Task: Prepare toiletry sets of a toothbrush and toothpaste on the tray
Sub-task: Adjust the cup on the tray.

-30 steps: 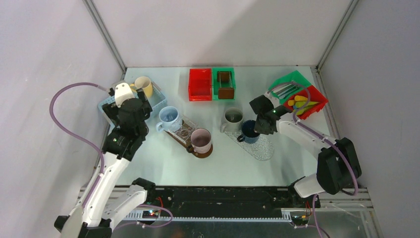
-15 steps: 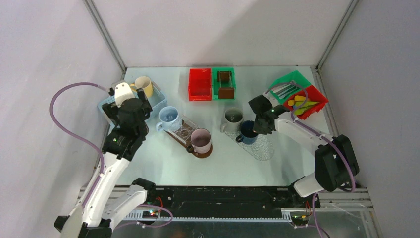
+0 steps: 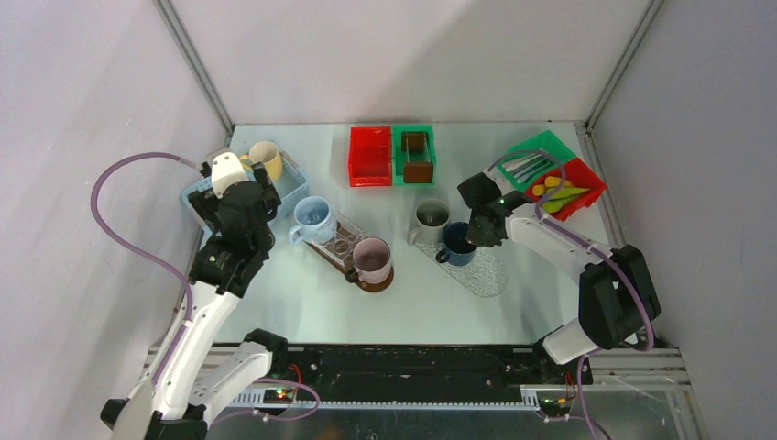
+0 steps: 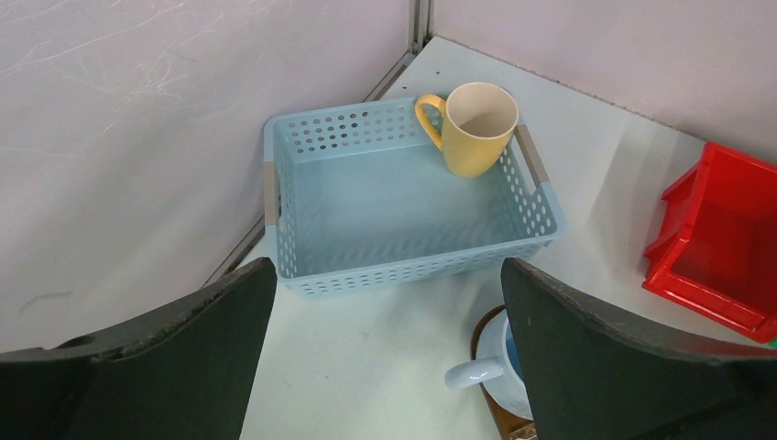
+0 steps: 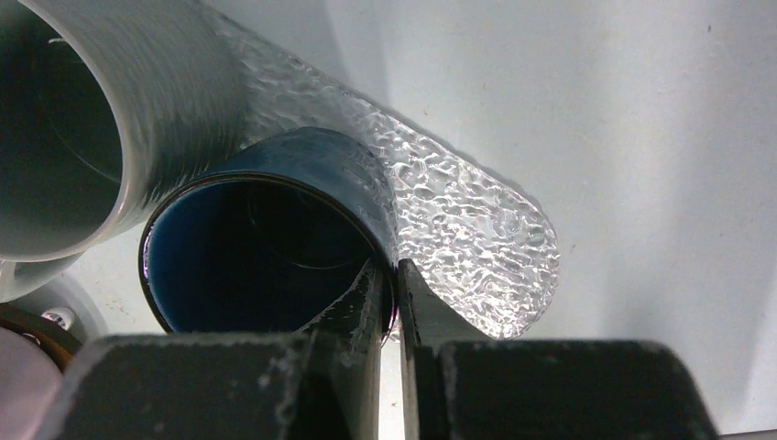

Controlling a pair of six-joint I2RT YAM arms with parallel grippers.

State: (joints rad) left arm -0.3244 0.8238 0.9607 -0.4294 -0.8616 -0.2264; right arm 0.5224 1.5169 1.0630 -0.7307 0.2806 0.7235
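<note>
Pale toothbrushes [image 3: 524, 167] lie in a green bin at the far right. Yellow, green and orange toothpaste tubes [image 3: 559, 192] fill the red bin beside it. A clear textured tray [image 3: 487, 272] [image 5: 476, 229] carries a grey mug [image 3: 431, 217] and a dark blue mug [image 3: 456, 244] [image 5: 266, 247]. My right gripper [image 3: 478, 227] [image 5: 394, 268] is shut on the dark blue mug's rim, one finger inside and one outside. My left gripper [image 4: 387, 270] hangs wide open and holds nothing, above the table just in front of a light blue basket [image 4: 412, 266].
A yellow mug [image 4: 476, 128] stands in the basket's far corner. A brown tray [image 3: 332, 240] holds a light blue mug [image 3: 312, 217] and a pink mug [image 3: 373, 259]. A red bin [image 3: 369, 156] and a green bin [image 3: 417, 156] sit at the back centre.
My right gripper has shifted slightly left and away from the arm bases, keeping hold of the dark blue mug. The left arm has not moved.
</note>
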